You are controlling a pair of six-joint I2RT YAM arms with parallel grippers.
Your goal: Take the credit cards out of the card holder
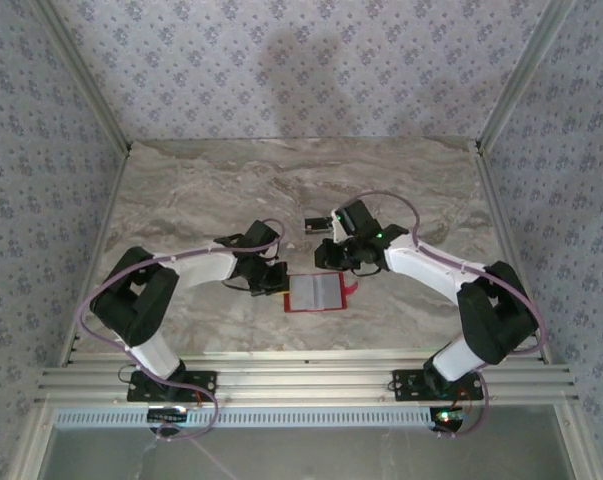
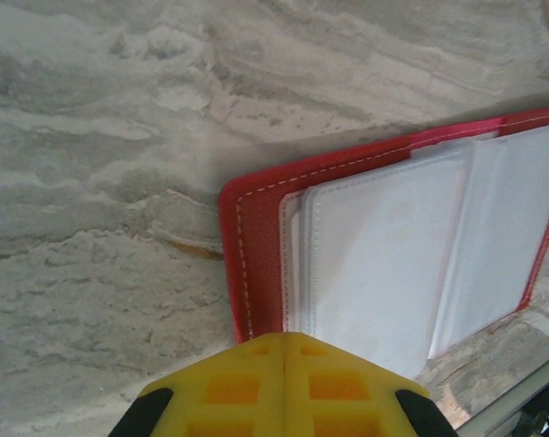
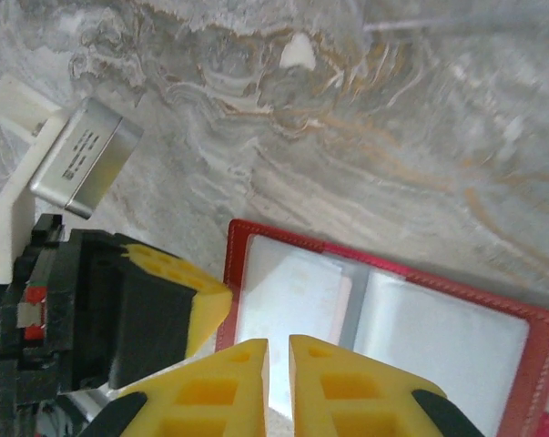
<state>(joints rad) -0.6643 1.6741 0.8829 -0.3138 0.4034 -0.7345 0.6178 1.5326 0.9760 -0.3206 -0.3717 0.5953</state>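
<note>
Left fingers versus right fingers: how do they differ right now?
The left gripper has its fingers pressed flush together. The right gripper shows a thin slit between its fingers, and I cannot tell whether anything is pinched there. The left gripper sits at the red left border of the card holder, while the right gripper is over its clear pocket. Both have yellow fingers, and both are at the open card holder.

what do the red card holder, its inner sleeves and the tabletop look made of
Card holder: red cover looks like leather or faux leather, smooth with pale stitching along the edge. Sleeves: thin frosted clear plastic, slightly glossy. Table: marble-look surface, grey-beige veining; real stone or printed laminate, can't tell.
</note>
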